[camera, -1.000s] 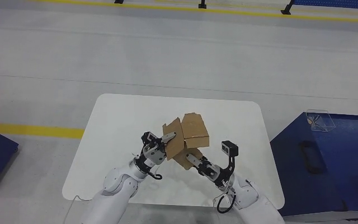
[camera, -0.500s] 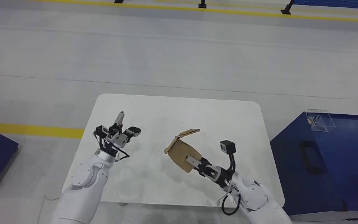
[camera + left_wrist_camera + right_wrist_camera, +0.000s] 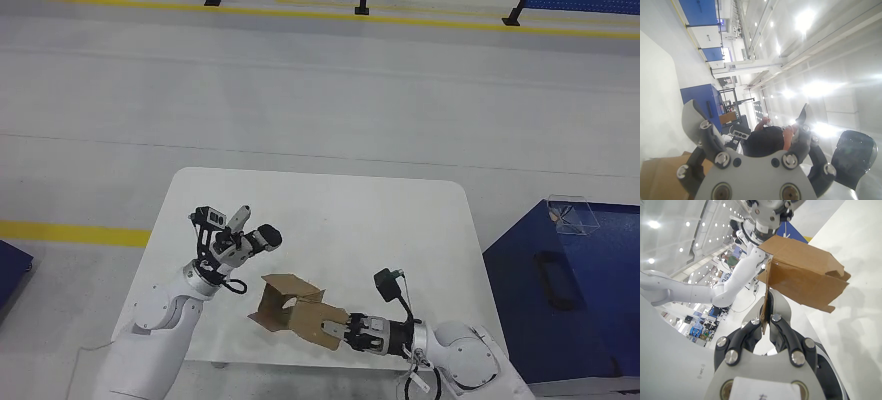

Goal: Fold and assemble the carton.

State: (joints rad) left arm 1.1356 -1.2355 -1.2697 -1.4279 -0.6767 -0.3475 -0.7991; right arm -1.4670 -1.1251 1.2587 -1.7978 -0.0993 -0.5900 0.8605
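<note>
The carton [image 3: 292,308], partly folded, is held over the near middle of the table [image 3: 400,210]. Its long axis runs left to right, with the right end slightly nearer. The right gripper [image 3: 330,327] is clamped on a flap at that right end. The left gripper [image 3: 243,228], fingers spread and empty, is raised just far-left of the carton.

Small lettering [image 3: 701,371] on wrist housing [image 3: 677,361]

a large industrial hall, with bright ceiling lights [image 3: 802,17], a yellow floor line [image 3: 70,234] and blue partitions [image 3: 696,11].
</note>
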